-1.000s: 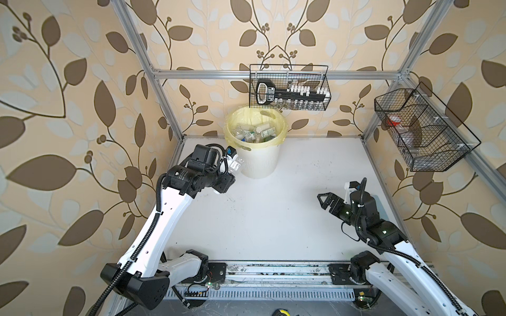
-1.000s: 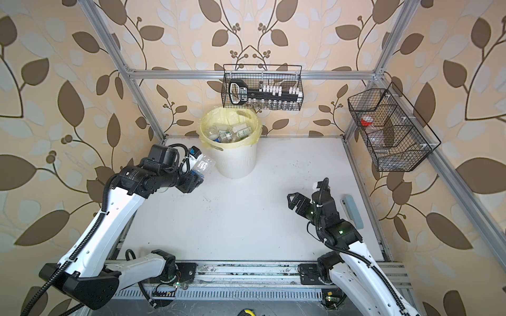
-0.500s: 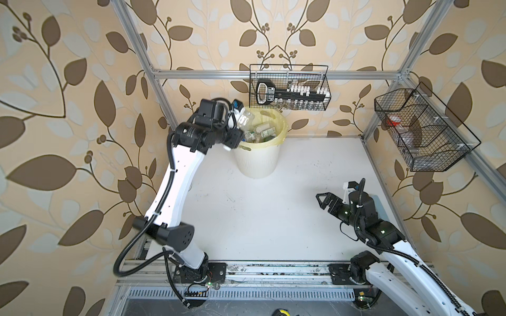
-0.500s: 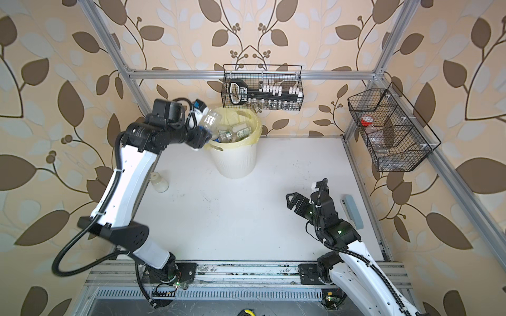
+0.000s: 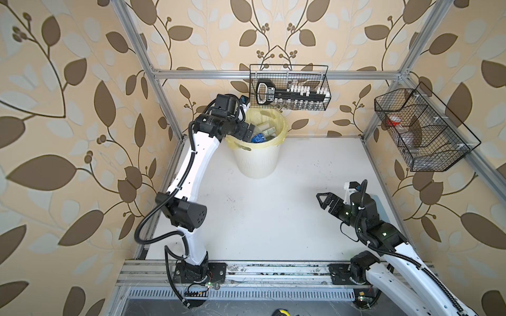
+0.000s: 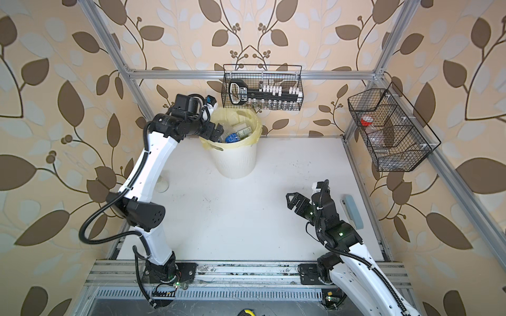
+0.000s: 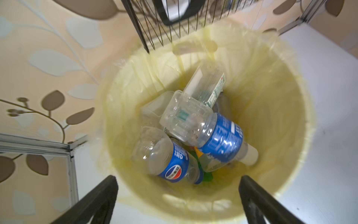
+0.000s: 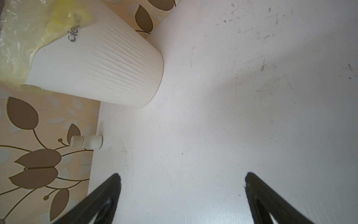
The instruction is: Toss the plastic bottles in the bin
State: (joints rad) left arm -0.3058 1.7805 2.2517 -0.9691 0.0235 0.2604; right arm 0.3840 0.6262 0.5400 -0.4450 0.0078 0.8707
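left gripper [image 7: 178,177] has risen over the bin [image 5: 256,164]; jaws apart, empty. lift straight out, avoiding the liner [image 7: 271,97].

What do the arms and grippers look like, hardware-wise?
The left arm and right arm have glossy white link shells with black joint housings; one housing on the left has a round hole pattern. Black corrugated cables loop outside. Small green lights dot the right arm. The left gripper and right gripper are black, with tapered triangular fingers.
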